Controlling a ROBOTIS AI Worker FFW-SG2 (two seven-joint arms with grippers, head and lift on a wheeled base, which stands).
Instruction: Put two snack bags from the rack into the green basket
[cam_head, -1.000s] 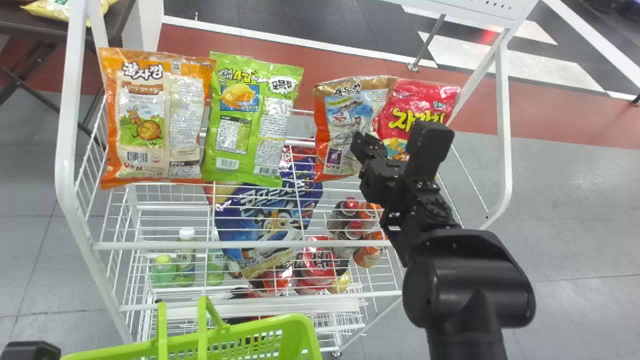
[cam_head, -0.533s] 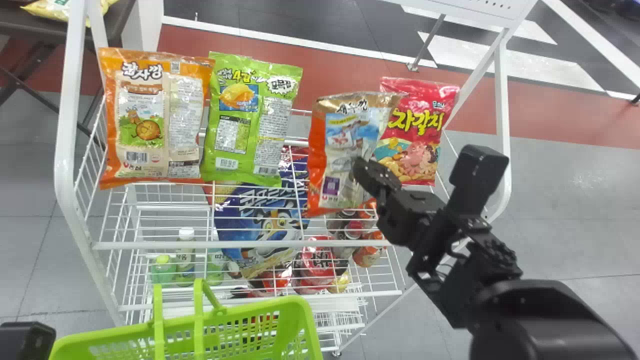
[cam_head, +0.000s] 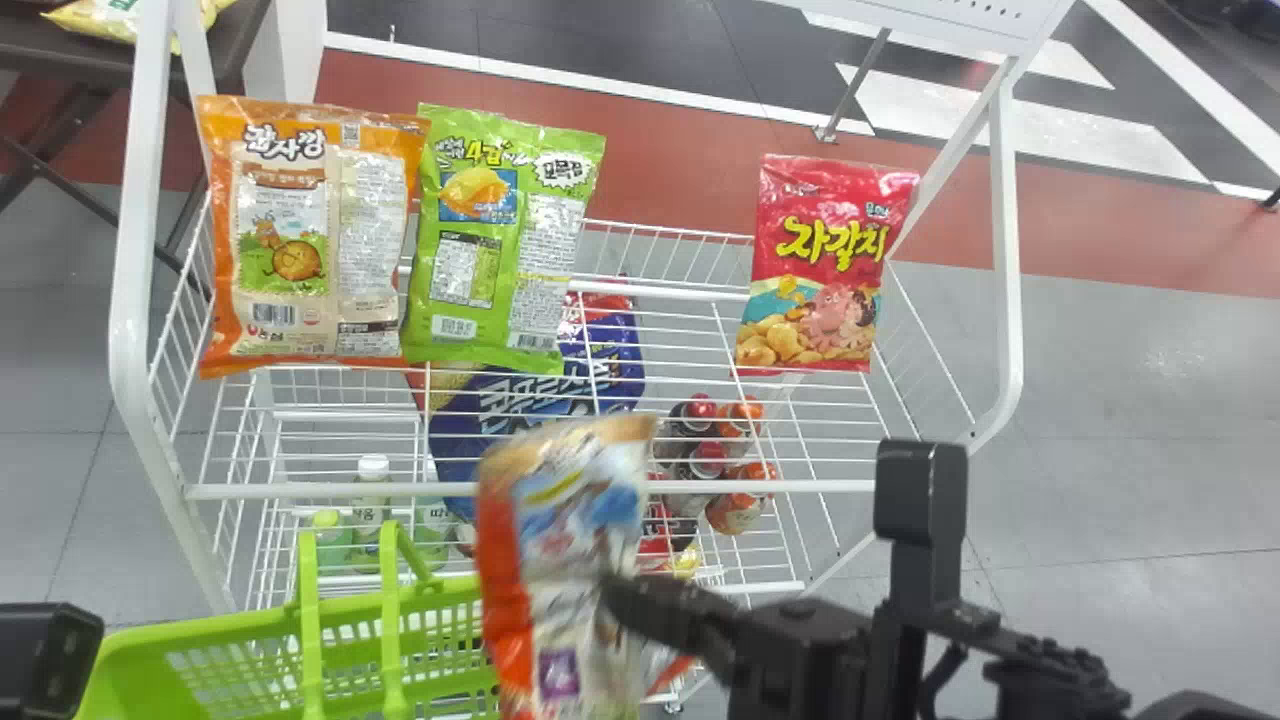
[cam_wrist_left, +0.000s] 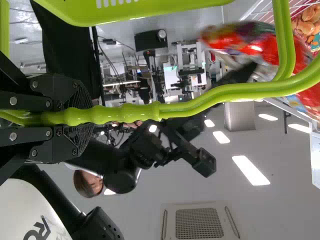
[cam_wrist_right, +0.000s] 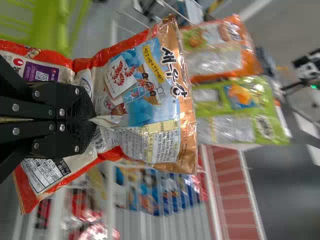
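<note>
Pinched around its middle, an orange shrimp snack bag (cam_head: 570, 560) hangs from my right gripper (cam_head: 625, 605), beside the green basket (cam_head: 240, 640) and in front of the rack. In the right wrist view my right gripper (cam_wrist_right: 87, 120) is shut on that bag (cam_wrist_right: 145, 90). At the lower left of the head view is my left gripper (cam_head: 45, 655); in the left wrist view the left gripper (cam_wrist_left: 77, 117) is shut on the basket handle (cam_wrist_left: 200, 102). On the rack stand an orange bag (cam_head: 310, 240), a green bag (cam_head: 505, 240) and a red bag (cam_head: 820, 265).
The white wire rack (cam_head: 530, 490) has a front rail between basket and upper bags. Lower down it holds a blue bag (cam_head: 530, 400), bottles (cam_head: 370, 500) and cans (cam_head: 735, 480). White posts (cam_head: 135, 300) rise at its sides.
The shrimp bag, held by my right gripper, has left its place beside the red bag and come down and left toward the basket. The basket has risen slightly in the head view.
</note>
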